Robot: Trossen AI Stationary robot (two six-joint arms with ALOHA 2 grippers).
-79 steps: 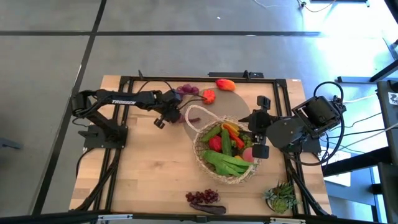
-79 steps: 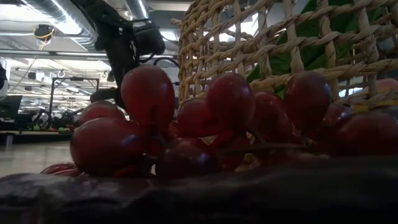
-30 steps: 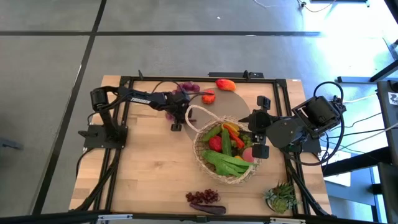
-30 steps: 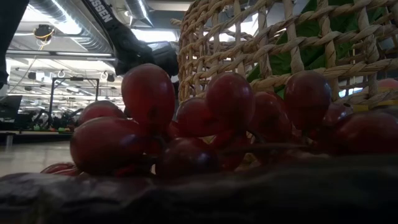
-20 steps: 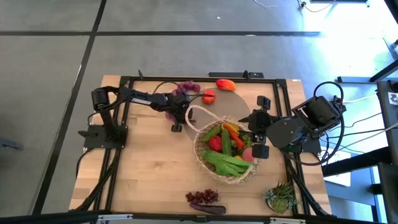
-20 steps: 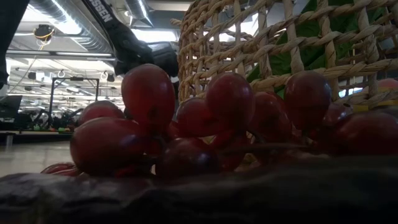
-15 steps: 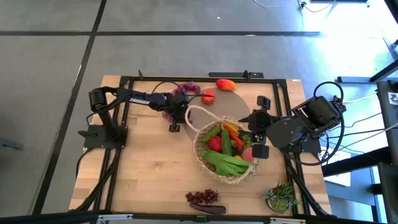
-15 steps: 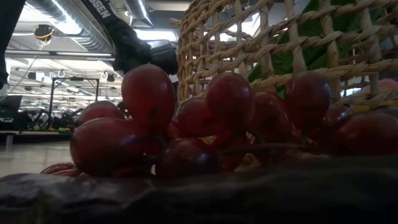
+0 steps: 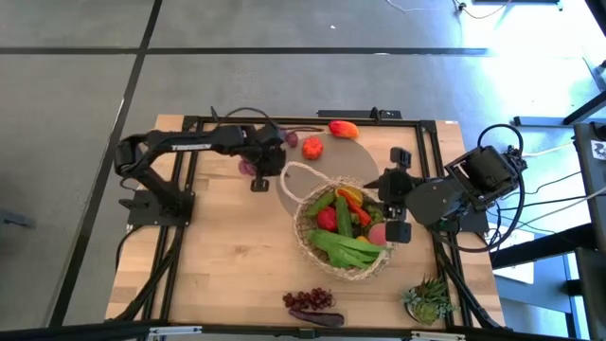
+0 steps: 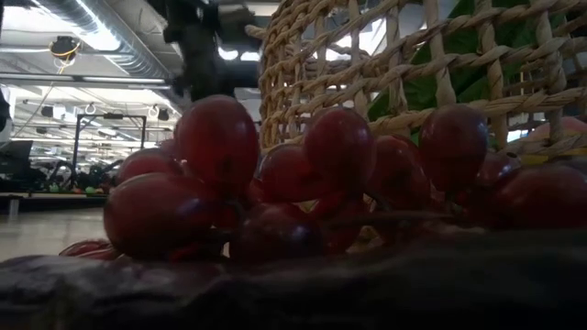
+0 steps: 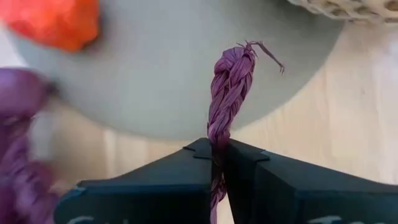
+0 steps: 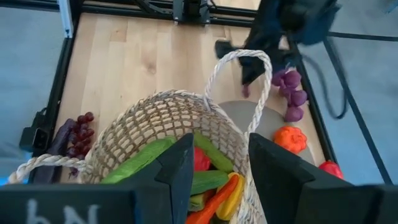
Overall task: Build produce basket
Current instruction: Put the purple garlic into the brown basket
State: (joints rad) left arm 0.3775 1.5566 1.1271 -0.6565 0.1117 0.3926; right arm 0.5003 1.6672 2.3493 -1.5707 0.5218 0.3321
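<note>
The tan woven basket [image 9: 346, 227] stands right of the table's middle, holding green, red and yellow produce. At the far side, over a grey disc [image 11: 186, 74], my left gripper [image 9: 258, 175] is shut on the stem of a purple onion bunch [image 12: 289, 93]. An orange pepper [image 9: 343, 129] and a red one [image 9: 312, 147] lie near the far edge. A dark red grape bunch [image 9: 311, 300] lies at the near edge, filling the low view [image 10: 275, 183]. My right gripper [image 9: 391, 204] hovers open above the basket's right rim, with nothing between its fingers. My left gripper pinches the bunch's twisted purple stem [image 11: 216, 127] between its two fingers. The stem's frayed free end [image 11: 245, 53] sticks out past the fingertips. The fingers slant down from the table's left side. The onions [image 11: 18, 143] hang beside and below the fingers, blurred.
A spiky green potted plant [image 9: 428, 298] stands at the near right corner. The basket's thin loop handle [image 12: 239, 68] arches up on its far side, close to my left gripper. Bare wood lies left of the basket [image 9: 227, 256]. A black frame borders the table.
My left gripper has shut on the purple stem, then risen and drawn back a little toward the table's left edge. The purple bunch has come up from the table with it and now hangs from the fingers. My right arm has kept still.
</note>
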